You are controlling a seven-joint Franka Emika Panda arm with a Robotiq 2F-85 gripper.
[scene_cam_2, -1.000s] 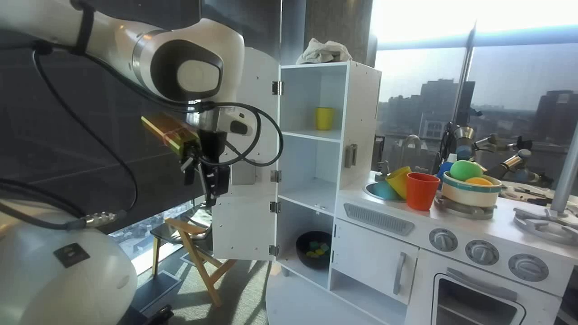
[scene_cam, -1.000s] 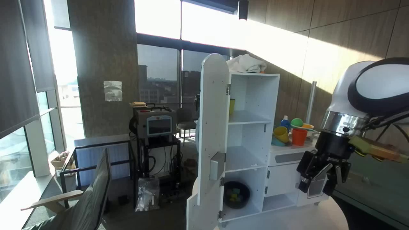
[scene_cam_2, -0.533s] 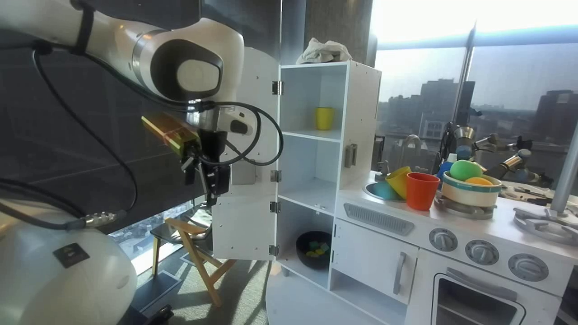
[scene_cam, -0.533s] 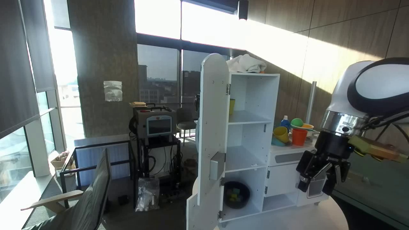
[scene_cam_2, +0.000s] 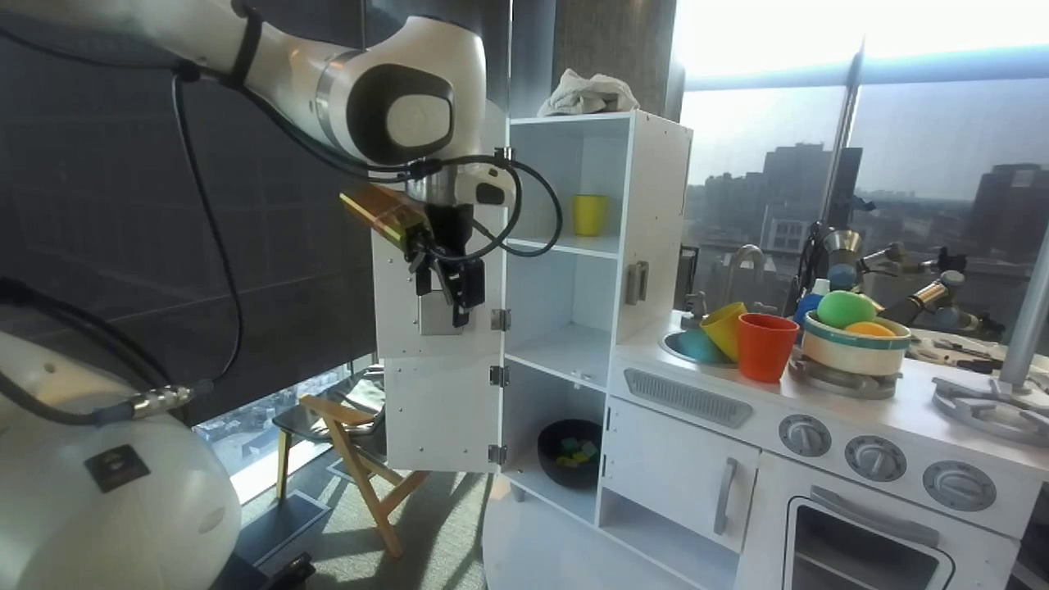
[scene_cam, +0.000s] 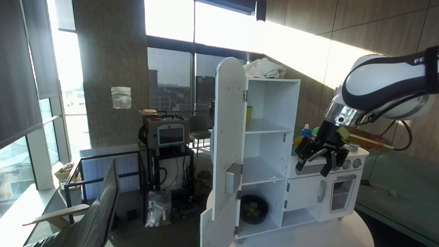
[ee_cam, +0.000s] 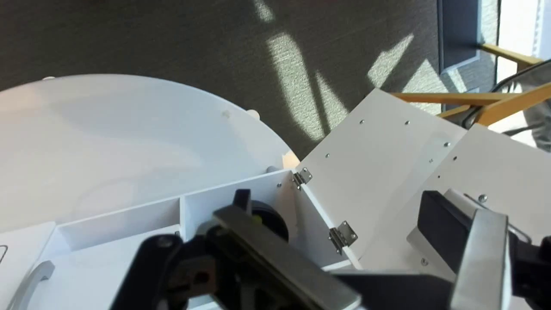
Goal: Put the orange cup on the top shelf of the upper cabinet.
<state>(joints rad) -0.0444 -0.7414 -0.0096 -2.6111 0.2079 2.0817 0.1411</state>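
Zero held in gripper (scene_cam: 312, 167), spread wide | moved nearer to upper cabinet (scene_cam_2: 660, 188) | likely only approaching orange cup (scene_cam_2: 766, 351)

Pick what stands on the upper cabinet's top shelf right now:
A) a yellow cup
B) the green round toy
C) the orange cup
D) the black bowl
A: in an exterior view a yellow cup stands upright on the top shelf, while the orange cup is on the counter.
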